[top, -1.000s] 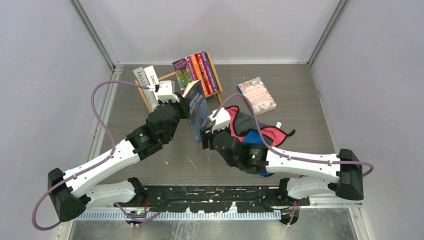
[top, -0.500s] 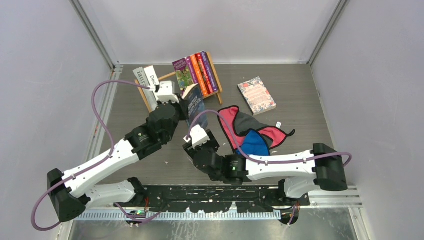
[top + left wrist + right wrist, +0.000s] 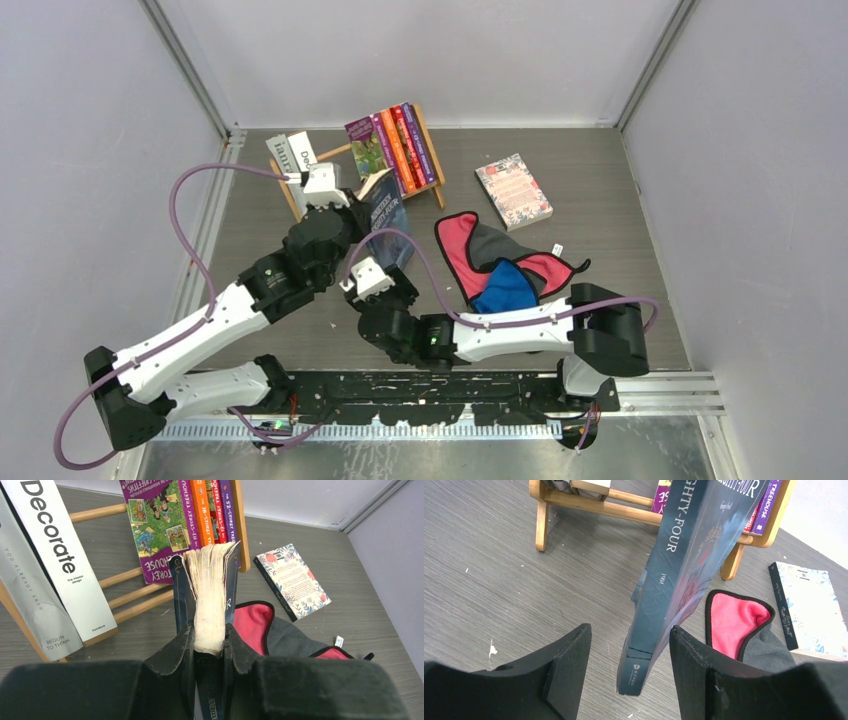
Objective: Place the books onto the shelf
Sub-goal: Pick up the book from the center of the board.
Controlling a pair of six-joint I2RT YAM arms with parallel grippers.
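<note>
From above, the left gripper (image 3: 358, 207) is clamped on a dark blue book (image 3: 387, 225), held on edge just in front of the shelf (image 3: 434, 178). The right gripper (image 3: 388, 272) sits at the book's near end with its jaws apart. A row of paperbacks (image 3: 397, 140) stands at the shelf's right end. A pink-floral book (image 3: 513, 188) lies flat on the table (image 3: 620, 210), well apart from the shelf, with red, blue and grey cloths (image 3: 500, 265) near it.

In the left wrist view, both fingers (image 3: 175, 652) press the book's covers, with its page edge facing up. The Decorate book (image 3: 55, 555) and a grey book (image 3: 25, 595) lean at the shelf's left end.

In the right wrist view, the book's lower corner hangs tilted between the parted fingers (image 3: 569, 665). There is a gap on the left side, and I cannot tell whether the right finger touches it.
</note>
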